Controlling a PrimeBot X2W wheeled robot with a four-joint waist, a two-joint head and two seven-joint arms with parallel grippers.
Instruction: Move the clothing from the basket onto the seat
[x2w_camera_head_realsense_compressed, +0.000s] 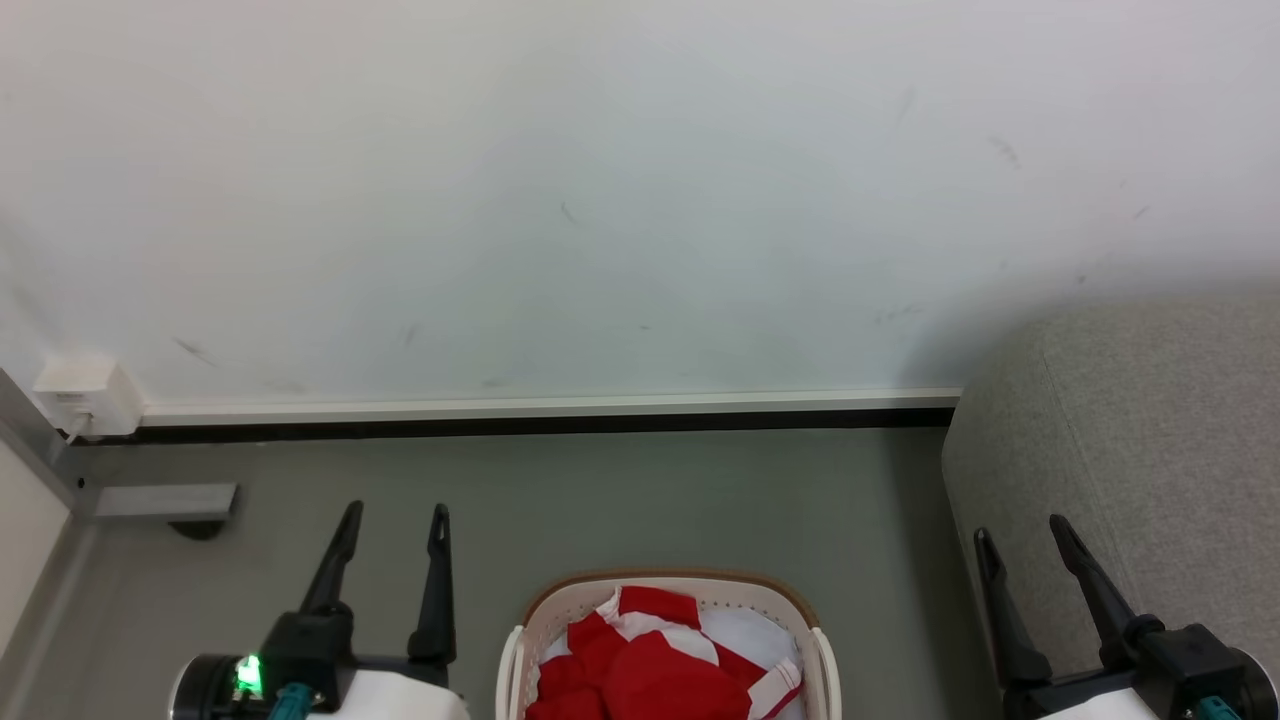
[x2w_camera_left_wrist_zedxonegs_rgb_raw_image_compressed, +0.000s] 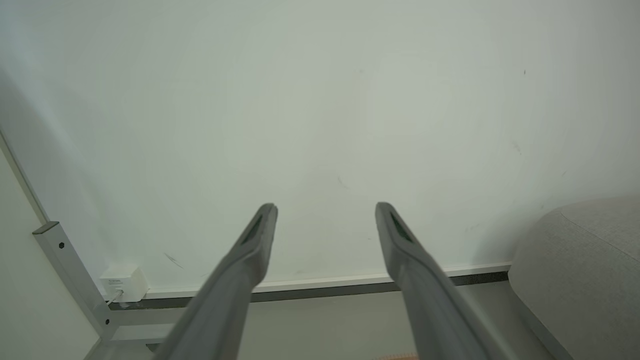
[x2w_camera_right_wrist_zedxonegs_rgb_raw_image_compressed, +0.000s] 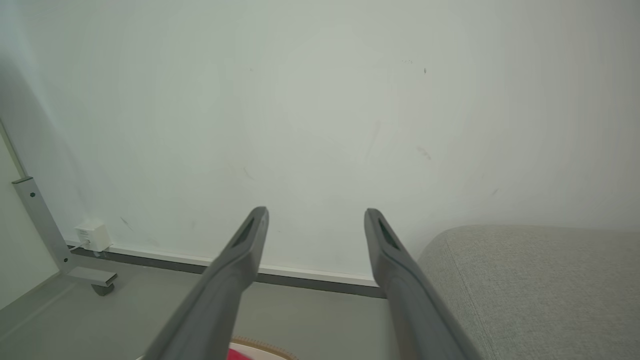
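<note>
Floor (x2w_camera_head_realsense_compressed: 890, 560) btwn basket (x2w_camera_head_realsense_compressed: 668, 578) & seat (x2w_camera_head_realsense_compressed: 1150, 450) prob open

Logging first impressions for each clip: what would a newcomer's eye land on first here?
The bright red clothing with white bands, heaped in the cream laundry basket at the bottom centre of the head view, stands out against the grey floor. On either side the left gripper and right gripper are open and empty. The grey sofa sits at the right against the white wall.
</note>
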